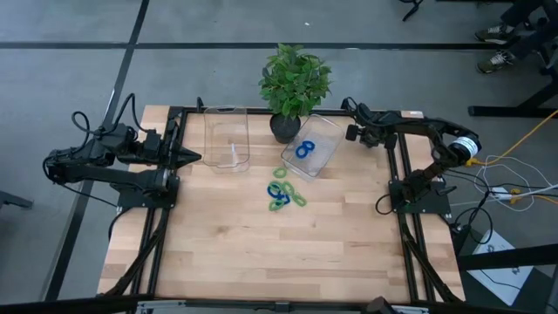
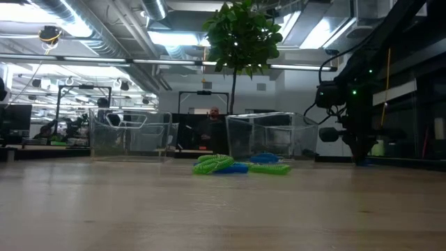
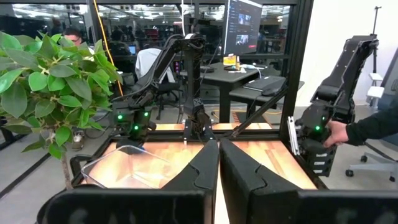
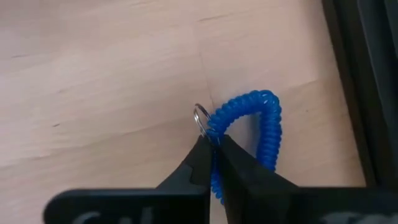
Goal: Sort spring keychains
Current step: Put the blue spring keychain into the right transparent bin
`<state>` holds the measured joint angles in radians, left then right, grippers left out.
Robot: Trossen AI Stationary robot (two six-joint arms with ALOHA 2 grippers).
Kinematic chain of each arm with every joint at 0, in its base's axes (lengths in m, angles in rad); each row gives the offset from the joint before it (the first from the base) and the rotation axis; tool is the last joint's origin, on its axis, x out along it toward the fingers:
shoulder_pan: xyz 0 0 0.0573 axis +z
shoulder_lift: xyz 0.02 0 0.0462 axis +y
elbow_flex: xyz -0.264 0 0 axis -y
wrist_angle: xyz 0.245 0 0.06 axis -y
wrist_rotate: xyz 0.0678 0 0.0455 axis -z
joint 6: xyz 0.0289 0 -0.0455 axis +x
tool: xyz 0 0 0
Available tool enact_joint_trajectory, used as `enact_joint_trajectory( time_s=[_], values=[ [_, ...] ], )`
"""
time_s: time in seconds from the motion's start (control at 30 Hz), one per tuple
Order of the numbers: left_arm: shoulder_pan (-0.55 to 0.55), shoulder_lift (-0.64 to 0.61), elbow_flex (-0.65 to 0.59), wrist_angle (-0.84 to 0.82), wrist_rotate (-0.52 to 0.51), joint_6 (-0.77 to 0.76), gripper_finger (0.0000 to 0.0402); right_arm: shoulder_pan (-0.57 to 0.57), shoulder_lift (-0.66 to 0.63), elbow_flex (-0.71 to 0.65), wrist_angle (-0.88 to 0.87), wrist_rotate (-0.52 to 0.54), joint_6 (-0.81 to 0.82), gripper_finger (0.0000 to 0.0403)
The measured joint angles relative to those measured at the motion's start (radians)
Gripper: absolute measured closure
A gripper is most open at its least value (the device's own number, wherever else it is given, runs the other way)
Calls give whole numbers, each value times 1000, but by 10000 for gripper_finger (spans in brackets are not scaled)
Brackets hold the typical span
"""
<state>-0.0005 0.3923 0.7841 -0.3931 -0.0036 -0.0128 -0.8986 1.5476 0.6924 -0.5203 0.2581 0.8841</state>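
A blue spring keychain (image 4: 249, 134) lies on the desk (image 4: 93, 81) near its right edge, pinched in the right end effector (image 4: 213, 160); a straight lift should keep the coil from slipping. The left end effector (image 3: 219, 163) waits closed at the desk's left edge.

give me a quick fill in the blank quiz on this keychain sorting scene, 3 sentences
1. The right gripper is shut on a spring keychain coloured ____.
2. The keychains already inside the tilted clear bin are coloured ____.
3. The upright clear bin beside the left gripper holds ____ keychains.

Missing words: blue; blue; no
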Motion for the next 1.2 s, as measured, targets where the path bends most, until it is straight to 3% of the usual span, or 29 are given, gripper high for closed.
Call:
enact_joint_trajectory(
  time_s=[0.37, 0.67, 1.2],
  values=[
    [0, 0, 0, 0, 0, 0, 390, 6, -116, -4, -21, -72, -21, 390],
    [0, 0, 0, 0, 0, 0, 393, 40, -178, -2, -31, -52, -38, 390],
    [0, 0, 0, 0, 0, 0, 391, 39, -398, 0, -22, -7, -92, 391]
  ],
)
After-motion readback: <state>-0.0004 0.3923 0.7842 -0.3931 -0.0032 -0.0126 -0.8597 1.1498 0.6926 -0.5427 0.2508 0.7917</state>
